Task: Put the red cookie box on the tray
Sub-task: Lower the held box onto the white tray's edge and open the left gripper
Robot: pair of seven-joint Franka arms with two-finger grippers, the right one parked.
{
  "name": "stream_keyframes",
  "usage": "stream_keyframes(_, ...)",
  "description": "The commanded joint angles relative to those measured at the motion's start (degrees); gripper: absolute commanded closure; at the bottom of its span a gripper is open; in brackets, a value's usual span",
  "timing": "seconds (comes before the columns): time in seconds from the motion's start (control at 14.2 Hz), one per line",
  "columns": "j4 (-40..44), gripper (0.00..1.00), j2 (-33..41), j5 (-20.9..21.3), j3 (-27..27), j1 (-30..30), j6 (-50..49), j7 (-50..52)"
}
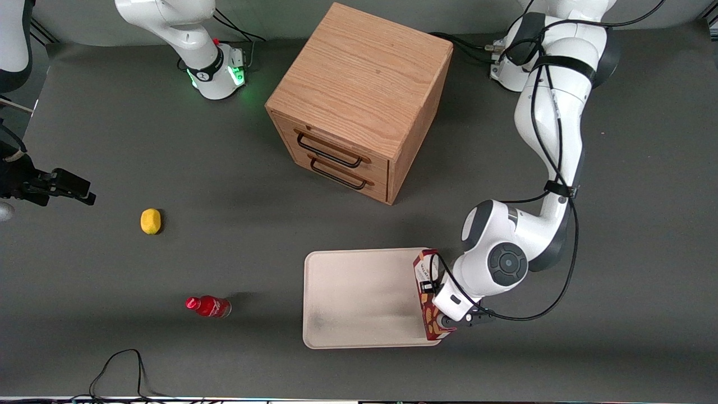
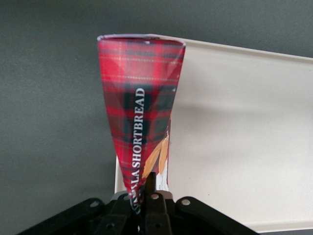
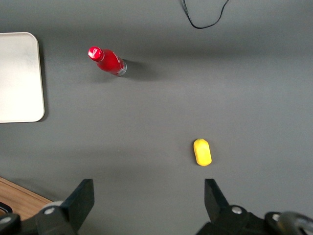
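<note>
- A small yellow lemon-like fruit (image 1: 150,221) lies alone on the dark grey table (image 1: 168,157) toward the parked arm's end, well apart from the work and of no use to the task.
- A small red plastic bottle (image 1: 208,306) lies on its side nearer the front camera than the fruit, well apart from the tray; it is a lookalike in colour only.
- An oak-coloured wooden cabinet with two drawers and black wire handles (image 1: 359,101) stands mid-table, farther from the front camera than the tray, both drawers shut.
- The large flat cream-white rectangular tray with rounded corners (image 1: 359,292) lies bare, its low rim ready to stop the box sliding off.
- The slim dark-red tartan cookie box (image 1: 429,297) hangs over the tray's edge on the working arm's end, long side running along that rim, so part of it is over the tray and part over the table.
- The left arm's gripper (image 2: 146,198) pinches the cookie box across its middle, fingers pressed on the cardboard; a shift inward over the tray looks needed before letting go.
</note>
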State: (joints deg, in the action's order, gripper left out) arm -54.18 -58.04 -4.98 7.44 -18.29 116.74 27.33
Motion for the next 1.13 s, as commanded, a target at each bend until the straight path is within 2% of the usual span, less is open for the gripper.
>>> stream_keyframes(0.0, 1.8, 1.00, -1.9, 0.8, -0.2, -0.4, 1.1, 1.5)
stream_keyframes(0.42, -1.0, 0.99, -2.5, 0.8, -0.2, -1.0, 5.4, 1.8)
stream_keyframes(0.49, -1.0, 0.57, -2.5, 0.8, -0.2, -1.0, 5.4, 1.7)
stream_keyframes(0.56, -1.0, 0.55, -2.3, 0.9, -0.2, -1.0, 5.2, 1.5)
stream_keyframes(0.64, -1.0, 0.19, -2.3, 0.9, -0.2, -0.9, 5.2, 1.4)
stream_keyframes(0.71, -1.0, 0.00, -2.2, 1.3, -0.2, -1.0, 5.2, 1.3)
stream_keyframes(0.92, -1.0, 0.00, -0.3, 2.0, -0.1, -0.3, 3.8, 1.4)
stream_keyframes(1.06, -0.7, 0.00, 1.5, 2.0, -0.2, 0.2, -2.1, 1.3)
